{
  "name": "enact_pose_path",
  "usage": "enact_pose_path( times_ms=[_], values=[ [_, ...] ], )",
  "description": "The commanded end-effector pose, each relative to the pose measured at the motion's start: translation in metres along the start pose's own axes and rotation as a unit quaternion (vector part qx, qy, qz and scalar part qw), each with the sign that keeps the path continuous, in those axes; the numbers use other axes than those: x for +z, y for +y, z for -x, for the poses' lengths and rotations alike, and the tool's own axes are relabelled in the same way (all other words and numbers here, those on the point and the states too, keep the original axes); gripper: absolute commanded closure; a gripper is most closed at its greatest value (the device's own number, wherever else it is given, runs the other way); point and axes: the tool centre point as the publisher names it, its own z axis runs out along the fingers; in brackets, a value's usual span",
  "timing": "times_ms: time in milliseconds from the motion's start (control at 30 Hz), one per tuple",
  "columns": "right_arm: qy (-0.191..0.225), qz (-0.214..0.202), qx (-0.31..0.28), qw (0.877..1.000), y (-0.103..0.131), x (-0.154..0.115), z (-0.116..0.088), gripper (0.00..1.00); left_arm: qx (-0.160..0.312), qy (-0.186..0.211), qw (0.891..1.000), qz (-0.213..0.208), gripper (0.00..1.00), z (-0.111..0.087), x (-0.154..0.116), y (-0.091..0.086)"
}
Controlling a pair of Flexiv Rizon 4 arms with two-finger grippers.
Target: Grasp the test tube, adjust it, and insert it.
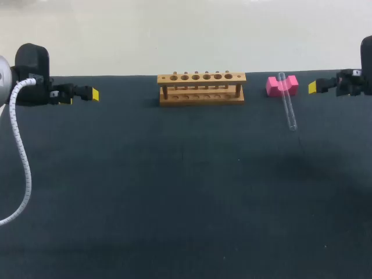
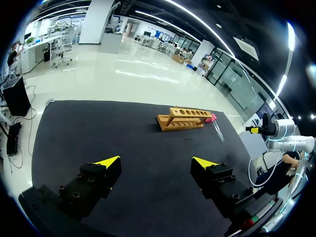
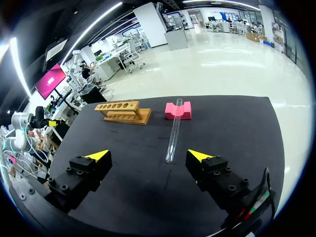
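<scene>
At the far middle of the dark table (image 1: 174, 192): a wooden rack (image 1: 201, 88), upright, long side toward the head camera; carries six round holes in a row along its top board, the test tube outside them, not yet inserted; just beside the rack, on the right arm's side, a pink block (image 1: 275, 86) with a notch in its top; cradles in that notch the far part of the clear test tube (image 1: 288, 107); slants from there down to the table, near end resting on the dark surface; touches the block, lies apart from the rack. At the left edge, the left gripper (image 1: 87, 95), level with the rack and well apart from it, a white cable (image 1: 20, 145) looping down beside its arm; stands wide open in the left wrist view, yellow-tipped fingers (image 2: 107, 161) far apart above bare table, gripping nothing, rack and tube far ahead. At the right edge, the right gripper (image 1: 314, 87), near the pink block yet clear of it; spreads wide as well in the right wrist view, fingertips (image 3: 200, 156) far apart, holding nothing; tube's near end ahead of the gap between them, touching neither.
</scene>
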Motion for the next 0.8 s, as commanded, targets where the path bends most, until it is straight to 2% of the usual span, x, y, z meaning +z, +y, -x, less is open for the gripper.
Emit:
enact_pose_path(
  times_ms=[33, 533, 600, 800],
  values=[
    [0.000, 0.000, 0.000, 1.000, 0.000, 0.001, 0.000, 0.00, 0.000, 0.003, 1.000, 0.001, 0.00, 0.002, 0.001, -0.001],
    [0.000, 0.000, 0.000, 1.000, 0.000, 0.001, 0.000, 0.00, 0.000, 0.003, 1.000, 0.001, 0.00, 0.002, 0.001, -0.001],
    [0.000, 0.000, 0.000, 1.000, 0.000, 0.001, 0.000, 0.00, 0.012, -0.002, 1.000, -0.005, 0.00, 0.004, 0.002, 0.001],
    [0.000, 0.000, 0.000, 1.000, 0.000, 0.001, 0.000, 0.00, 0.077, -0.008, 0.994, -0.072, 0.00, 0.013, 0.008, 0.012]
  ],
)
